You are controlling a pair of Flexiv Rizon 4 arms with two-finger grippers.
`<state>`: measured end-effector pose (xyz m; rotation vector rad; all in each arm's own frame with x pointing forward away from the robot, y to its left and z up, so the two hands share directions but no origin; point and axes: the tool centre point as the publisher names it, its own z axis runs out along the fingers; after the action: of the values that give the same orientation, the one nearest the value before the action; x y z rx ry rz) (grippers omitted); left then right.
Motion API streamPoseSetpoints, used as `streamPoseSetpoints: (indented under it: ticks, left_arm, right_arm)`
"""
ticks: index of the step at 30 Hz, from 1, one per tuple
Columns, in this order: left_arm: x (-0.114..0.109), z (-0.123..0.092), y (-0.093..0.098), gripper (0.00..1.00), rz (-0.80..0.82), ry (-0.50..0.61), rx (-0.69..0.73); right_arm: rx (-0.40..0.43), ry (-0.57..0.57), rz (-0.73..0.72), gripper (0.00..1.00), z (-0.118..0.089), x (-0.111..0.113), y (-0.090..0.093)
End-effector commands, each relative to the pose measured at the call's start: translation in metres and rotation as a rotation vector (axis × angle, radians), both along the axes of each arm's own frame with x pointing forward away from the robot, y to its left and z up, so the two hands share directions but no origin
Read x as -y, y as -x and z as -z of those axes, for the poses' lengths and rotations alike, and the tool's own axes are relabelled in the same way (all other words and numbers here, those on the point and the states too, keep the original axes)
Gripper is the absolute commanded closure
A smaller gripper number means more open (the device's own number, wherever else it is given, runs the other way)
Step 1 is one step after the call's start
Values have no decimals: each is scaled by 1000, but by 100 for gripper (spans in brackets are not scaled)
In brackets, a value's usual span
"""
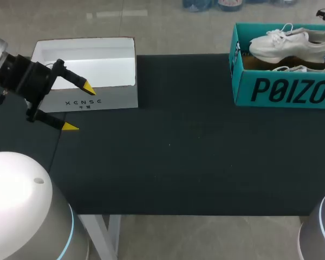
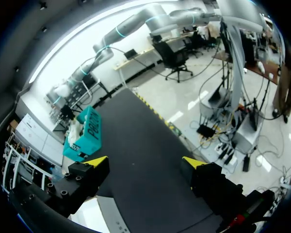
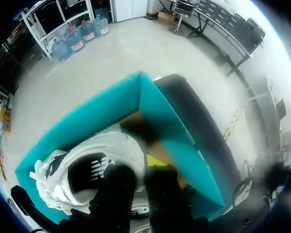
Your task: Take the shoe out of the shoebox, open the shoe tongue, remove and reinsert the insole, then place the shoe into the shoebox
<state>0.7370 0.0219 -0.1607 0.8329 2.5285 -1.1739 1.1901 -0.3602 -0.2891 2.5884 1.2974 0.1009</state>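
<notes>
Well left of the teal shoebox [image 1: 281,89], over the black bench [image 1: 179,151]: left gripper [image 1: 80,107], yellow tips wide apart, empty, at the front wall of an open white box [image 1: 114,100]. Inside the shoebox: white sneaker [image 1: 287,43] upright atop a second sneaker [image 1: 300,69]. Directly above the white sneaker: right gripper [image 3: 138,167], clamped on it.

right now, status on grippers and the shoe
left gripper open, by white box. right gripper in teal shoebox at white shoe, grip closed. shoe being put back in.
</notes>
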Motion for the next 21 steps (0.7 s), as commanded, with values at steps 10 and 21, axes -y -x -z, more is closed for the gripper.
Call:
streamPoseSetpoints:
  ticks: [10, 21]
  left_arm:
    - [0, -1, 0, 0, 1, -3, -1]
    - [0, -1, 0, 0, 1, -3, -1]
  right_arm:
    - [1, -2, -2, 100, 21, -1, -8]
    - [-6, 0, 17, 100, 36, 4, -5]
